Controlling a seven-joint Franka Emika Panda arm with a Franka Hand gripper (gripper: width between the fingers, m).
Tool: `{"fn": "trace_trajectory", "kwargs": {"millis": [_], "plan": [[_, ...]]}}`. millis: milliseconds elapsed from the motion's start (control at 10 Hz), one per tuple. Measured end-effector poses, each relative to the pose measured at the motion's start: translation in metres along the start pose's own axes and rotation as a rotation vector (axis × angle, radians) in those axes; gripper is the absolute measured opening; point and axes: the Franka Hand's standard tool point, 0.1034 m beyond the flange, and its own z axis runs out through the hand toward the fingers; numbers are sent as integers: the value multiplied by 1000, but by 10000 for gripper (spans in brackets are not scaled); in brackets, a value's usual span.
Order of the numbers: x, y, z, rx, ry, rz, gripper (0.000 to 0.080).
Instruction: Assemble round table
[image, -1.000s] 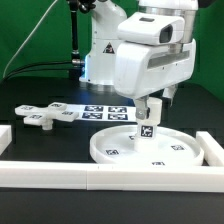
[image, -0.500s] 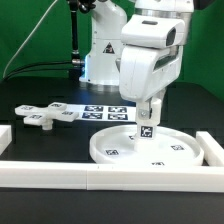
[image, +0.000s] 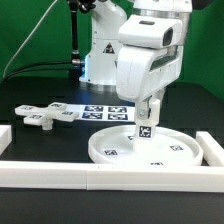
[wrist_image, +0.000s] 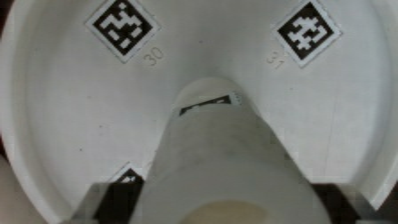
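gripper (image: 147, 120): clamped on the post (image: 146, 131), pointing straight down. The wrist view shows a dark finger (wrist_image: 118, 200) on each side of the post.
post: a short, thick white cylinder, upright, sticking out below the fingertips. Its tagged face is toward the exterior camera.
post's lower end: down inside the round disc (image: 97, 146), about at its middle. I cannot tell whether it touches the disc's floor.
round disc: large, white and rimmed, lying flat on the black table (image: 40, 148) directly under the hand. There are small tags on its floor, on all sides of the post.
cross-shaped piece (image: 44, 116): standing on a short stem on the table, well apart from the hand toward the exterior view's left — nothing touches it.
marker board (image: 104, 111): flat on the table, near the hand, just beyond the disc's far rim.
border rails (image: 100, 176): one long white rail runs along the near side of the disc, below the hand — another stands at the exterior view's right.
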Motion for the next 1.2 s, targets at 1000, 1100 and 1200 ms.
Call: {"fn": "trace_trajectory", "kwargs": {"millis": [1000,1100,1200], "plan": [[-3,2,0,86,32,1002,409],[-5,4,0,99,39,1111,409],[-6,5,1,106,42,1186,409]]}}
